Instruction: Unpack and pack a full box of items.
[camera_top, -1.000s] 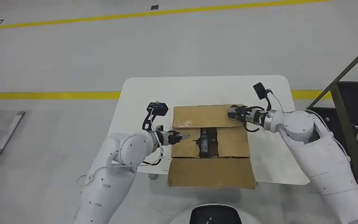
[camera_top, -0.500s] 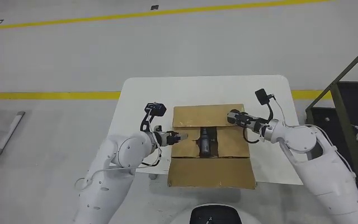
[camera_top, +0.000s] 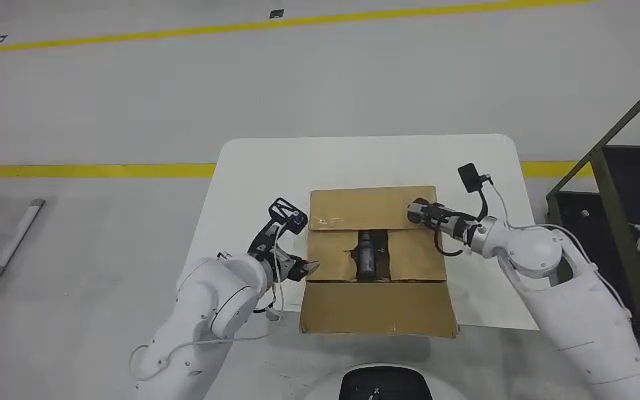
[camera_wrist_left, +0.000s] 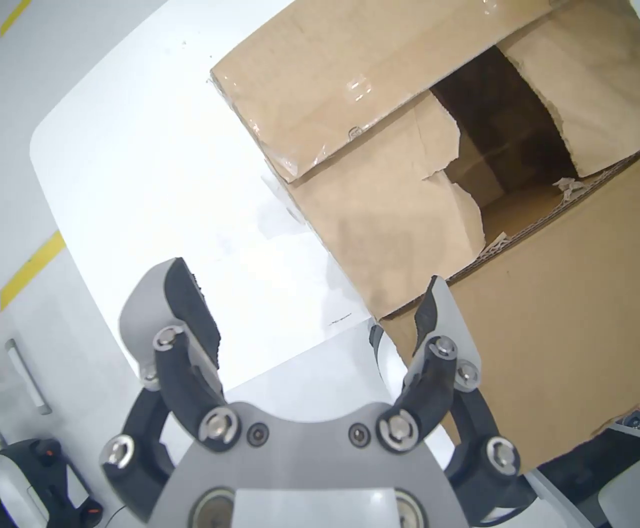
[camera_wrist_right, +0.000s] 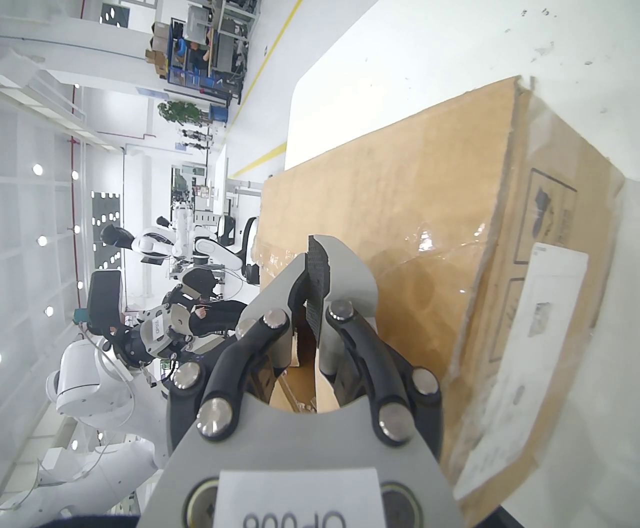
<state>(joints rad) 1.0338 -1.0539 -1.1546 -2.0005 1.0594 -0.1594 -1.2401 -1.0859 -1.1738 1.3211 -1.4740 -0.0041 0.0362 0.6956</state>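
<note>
One flap (camera_top: 395, 205) of the box (camera_top: 380, 305) sits under the shut, empty right pincer (camera_wrist_right: 312, 250), left pincer (camera_wrist_left: 305, 278) open: lift gently, it's torn.

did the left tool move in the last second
Yes. In the top view the left tool has moved a little toward the robot, still beside the left edge of the cardboard box.
</note>
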